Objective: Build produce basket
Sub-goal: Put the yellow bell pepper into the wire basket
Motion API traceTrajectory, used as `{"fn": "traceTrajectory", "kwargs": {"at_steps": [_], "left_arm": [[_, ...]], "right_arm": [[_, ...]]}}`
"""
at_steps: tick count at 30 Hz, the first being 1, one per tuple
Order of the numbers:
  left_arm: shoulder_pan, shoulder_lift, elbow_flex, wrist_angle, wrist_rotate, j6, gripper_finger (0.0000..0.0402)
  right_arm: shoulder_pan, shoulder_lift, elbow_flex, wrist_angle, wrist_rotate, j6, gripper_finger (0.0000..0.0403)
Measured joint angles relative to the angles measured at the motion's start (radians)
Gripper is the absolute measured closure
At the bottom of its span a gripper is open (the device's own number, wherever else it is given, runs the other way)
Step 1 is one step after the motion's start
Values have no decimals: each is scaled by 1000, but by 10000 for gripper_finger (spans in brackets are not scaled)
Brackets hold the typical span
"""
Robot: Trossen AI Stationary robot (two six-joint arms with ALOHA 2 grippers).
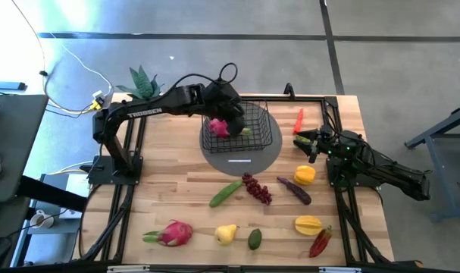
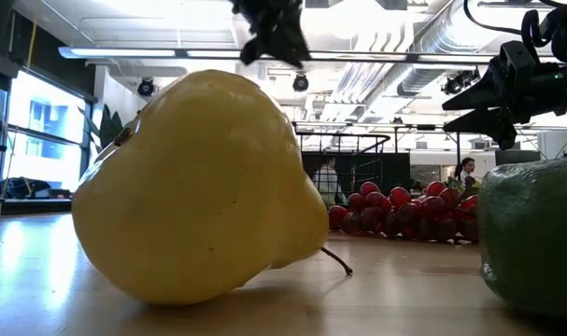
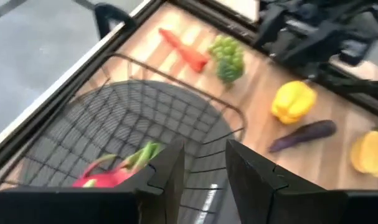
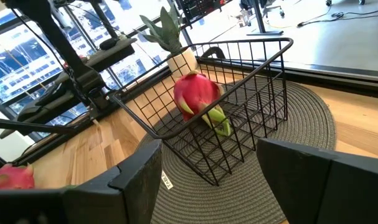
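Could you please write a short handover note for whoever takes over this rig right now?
Left gripper: open, empty, above the basket.
Right gripper: open, empty, at the table's right side beside the green grapes.
Done: one dragon fruit lies in the basket.
Left: second dragon fruit, pear, avocado, cucumber, purple grapes, starfruit and the other pieces, all on the table.

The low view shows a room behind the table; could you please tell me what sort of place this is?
Probably a robotics lab or open workshop: exposed ceiling ducts, a person at the back, a metal frame carrying two arms over a table of produce beside a basket.
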Motion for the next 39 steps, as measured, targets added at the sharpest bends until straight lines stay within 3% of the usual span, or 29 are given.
{"fn": "traceTrajectory", "kwargs": {"at_steps": [14,25,39], "left_arm": [[-132,-46,53,-135,-6,-148,296],[-233,-69,52,-314,-109,-150,296],[-288,-197,52,-517,-142,-148,296]], "right_arm": [[0,0,0,0,0,0,160],[0,0,0,0,0,0,160],[0,3,0,0,-6,-10,159]]}}
